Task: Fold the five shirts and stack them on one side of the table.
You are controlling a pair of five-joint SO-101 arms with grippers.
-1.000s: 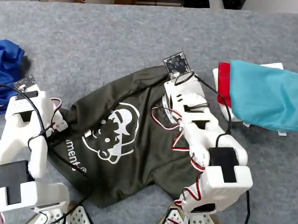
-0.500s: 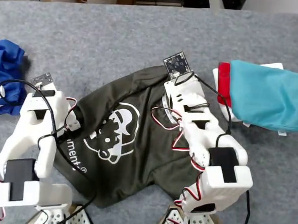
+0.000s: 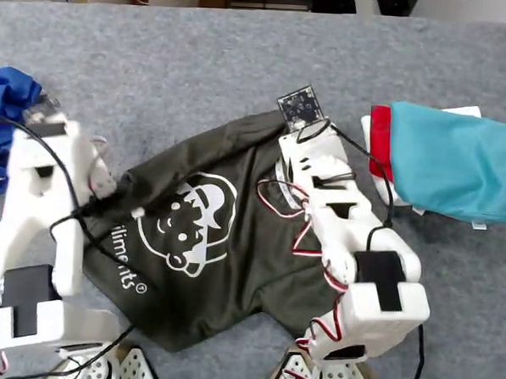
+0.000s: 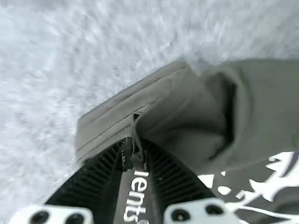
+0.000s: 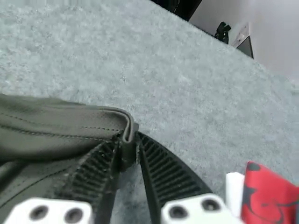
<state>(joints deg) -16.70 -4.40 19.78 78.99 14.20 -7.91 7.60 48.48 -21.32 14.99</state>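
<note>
High view, olive shirt [image 3: 226,298] mid-frame on grey table [image 3: 243,62], folded stack [image 3: 458,158] right edge, blue shirt [image 3: 3,91] left edge, left wrist view, left claw [image 4: 133,150] pinched tight on shirt hem, right wrist view, right claw [image 5: 130,147] clamped on shirt edge.

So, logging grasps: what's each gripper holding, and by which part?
Both hold the dark olive printed shirt: left gripper a hemmed edge, right gripper another stitched edge.

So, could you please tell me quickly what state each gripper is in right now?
Left gripper: closed, pinching a fold of the dark olive shirt.
Right gripper: closed on the same shirt's edge.
</note>
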